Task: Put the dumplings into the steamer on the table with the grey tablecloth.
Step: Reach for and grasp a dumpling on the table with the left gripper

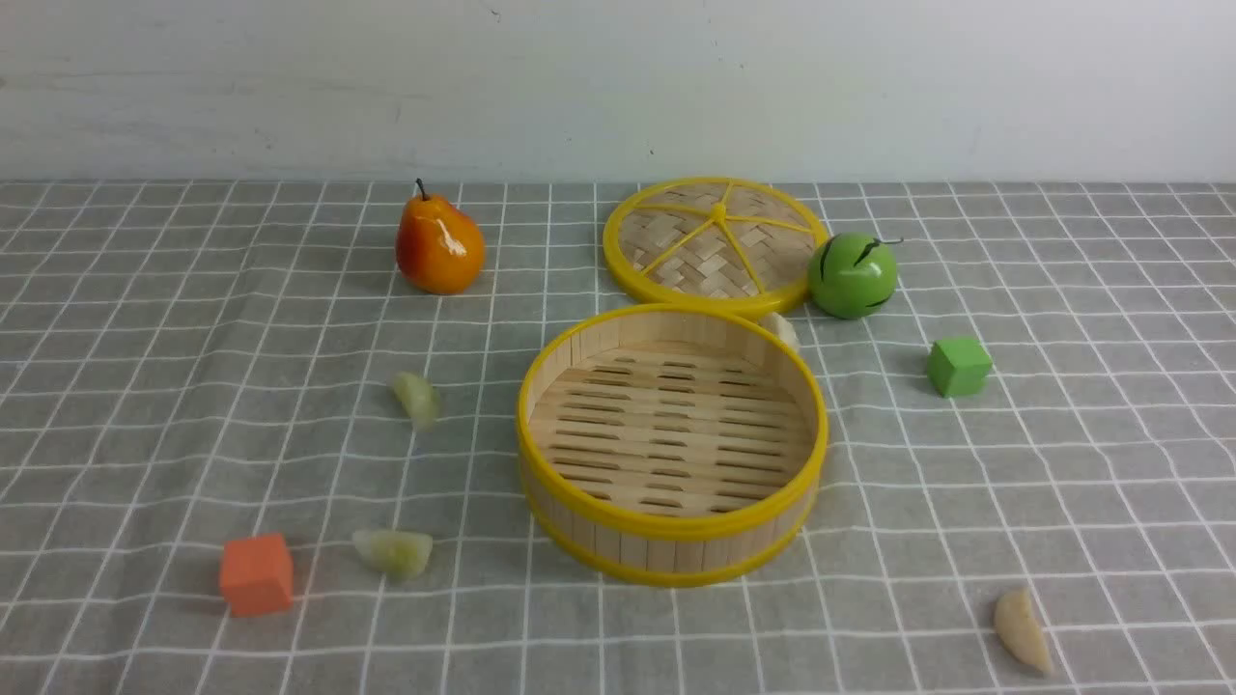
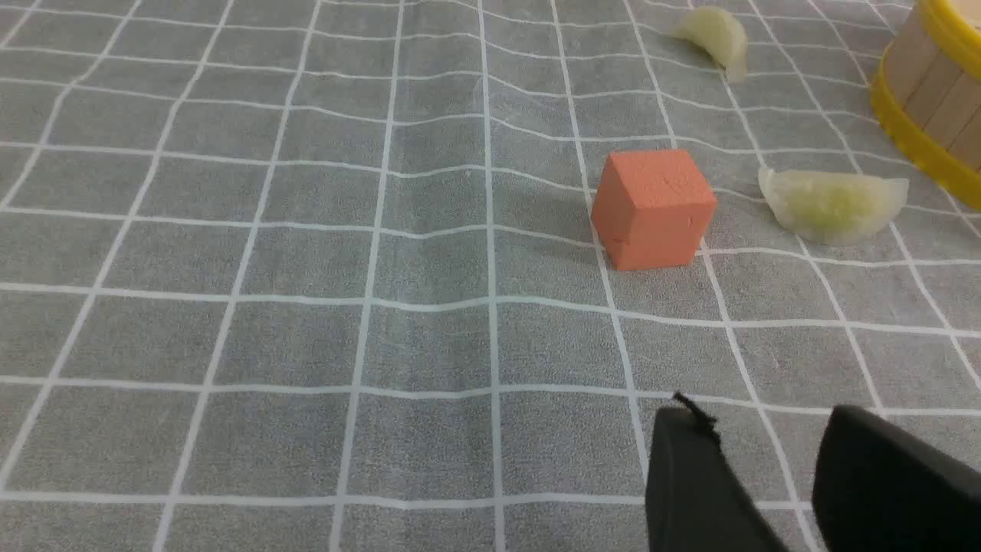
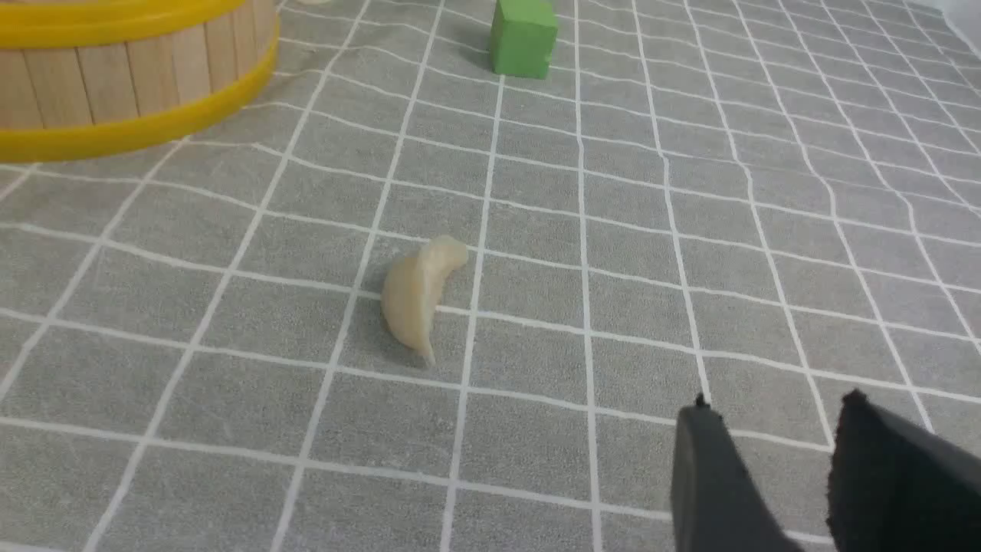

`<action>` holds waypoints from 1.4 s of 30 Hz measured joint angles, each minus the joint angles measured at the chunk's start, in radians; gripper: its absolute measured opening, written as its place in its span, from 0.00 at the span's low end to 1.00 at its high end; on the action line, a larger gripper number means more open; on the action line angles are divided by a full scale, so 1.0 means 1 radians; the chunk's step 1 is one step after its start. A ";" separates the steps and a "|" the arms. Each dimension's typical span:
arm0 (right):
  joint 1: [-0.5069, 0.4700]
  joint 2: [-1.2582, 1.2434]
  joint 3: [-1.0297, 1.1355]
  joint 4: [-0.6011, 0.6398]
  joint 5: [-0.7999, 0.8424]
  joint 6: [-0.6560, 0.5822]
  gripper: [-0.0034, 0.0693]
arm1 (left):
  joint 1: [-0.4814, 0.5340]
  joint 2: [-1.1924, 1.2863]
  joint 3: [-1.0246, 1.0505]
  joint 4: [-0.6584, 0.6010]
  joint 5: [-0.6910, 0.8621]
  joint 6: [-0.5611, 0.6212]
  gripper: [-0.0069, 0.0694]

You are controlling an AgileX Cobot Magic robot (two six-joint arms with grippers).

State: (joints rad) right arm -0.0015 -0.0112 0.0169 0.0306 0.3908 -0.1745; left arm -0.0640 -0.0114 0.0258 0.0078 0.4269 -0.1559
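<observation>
Over the grey tablecloth (image 1: pixel 193 386), left hand (image 2: pixel 766 422) and right hand (image 3: pixel 774 414), each slightly agape, empty.

Bright, even light is falling softly from above, laying faint shadows on the tablecloth (image 1: pixel 145 386) left of the pear (image 1: pixel 439 243) and the orange cube (image 1: pixel 256 574), while a small glare is glinting on the pear's glossy skin.

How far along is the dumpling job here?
Done: nothing; the steamer is empty. In hand: nothing; the left tool and right tool are open, empty. Left: all four lie on the cloth: one green dumpling, another green dumpling, a beige dumpling, and a second beige dumpling behind the steamer.
</observation>
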 joint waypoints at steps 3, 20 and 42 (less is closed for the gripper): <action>0.000 0.000 0.000 0.000 0.000 0.000 0.38 | 0.000 0.000 0.000 0.000 0.000 0.000 0.40; 0.000 0.000 0.000 -0.001 0.000 0.000 0.38 | 0.000 0.000 0.000 0.024 -0.001 0.000 0.40; 0.000 0.000 0.011 -0.043 -0.415 0.000 0.38 | 0.000 0.000 0.005 0.030 -0.594 0.000 0.40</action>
State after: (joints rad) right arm -0.0015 -0.0112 0.0284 -0.0121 -0.0241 -0.1745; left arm -0.0640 -0.0114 0.0310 0.0378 -0.1669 -0.1559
